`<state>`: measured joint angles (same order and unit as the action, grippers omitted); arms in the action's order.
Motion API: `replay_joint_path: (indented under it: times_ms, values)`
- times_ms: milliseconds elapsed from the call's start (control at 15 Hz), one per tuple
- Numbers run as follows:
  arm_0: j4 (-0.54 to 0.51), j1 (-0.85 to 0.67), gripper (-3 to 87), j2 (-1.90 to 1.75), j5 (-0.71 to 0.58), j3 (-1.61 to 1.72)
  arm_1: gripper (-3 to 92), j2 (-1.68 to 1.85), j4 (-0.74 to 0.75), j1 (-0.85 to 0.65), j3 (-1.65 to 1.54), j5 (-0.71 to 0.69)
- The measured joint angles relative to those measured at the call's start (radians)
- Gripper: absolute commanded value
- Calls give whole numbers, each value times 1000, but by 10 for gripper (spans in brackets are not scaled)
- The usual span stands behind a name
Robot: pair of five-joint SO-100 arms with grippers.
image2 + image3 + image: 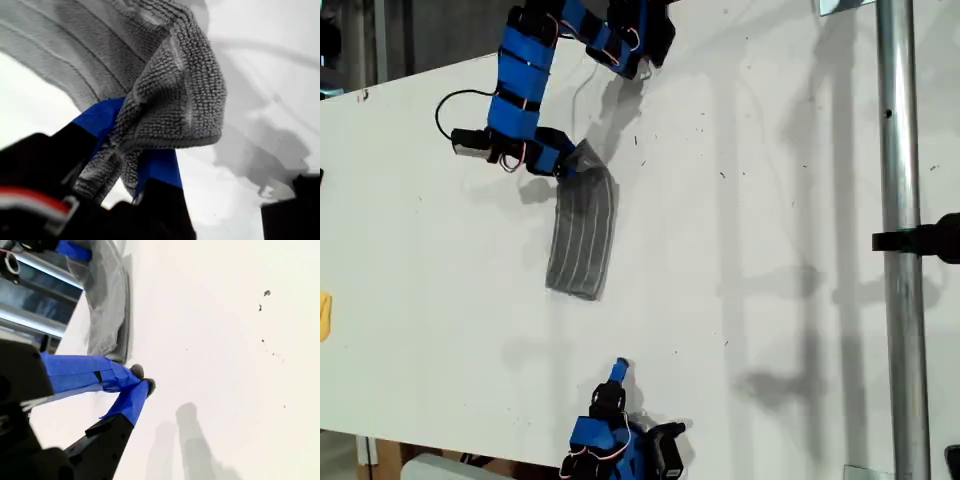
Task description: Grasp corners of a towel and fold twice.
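The grey striped towel (582, 235) lies as a narrow folded strip on the white table (770, 200), left of centre in the exterior view. Its far end is lifted off the table. My first gripper (568, 163) is shut on that raised end, where the cloth bunches into a hanging flap. The first wrist view shows the towel (170, 90) draped over the blue fingers (100, 120), with my first gripper (131, 142) clamped on it. My second gripper (617, 374) rests near the table's near edge, well clear of the towel. It (142, 382) is shut on nothing, with the towel (107, 315) beyond it.
A vertical metal pole (900, 240) with a black clamp (925, 240) stands at the exterior view's right. A yellow object (324, 315) sits at that view's left edge. A black cable (445, 105) loops beside the first arm.
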<state>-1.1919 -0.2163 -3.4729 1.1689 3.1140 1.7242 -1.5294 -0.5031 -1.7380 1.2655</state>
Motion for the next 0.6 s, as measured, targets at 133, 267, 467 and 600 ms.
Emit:
replay_joint_path:
  times_ms: [133, 267, 467, 600]
  values:
    - [0, 0, -26, 0, 0, 0, -2, 189, -121, 54, 58, 6]
    - [0, 0, -26, 0, 0, 0, -2, 43, 26, 95, 127, -11]
    - [0, 0, -26, 0, 0, 0, -2, -278, 195, 147, 301, -17]
    - [0, 0, -26, 0, 0, 0, 72, -374, 304, 158, 305, -21]
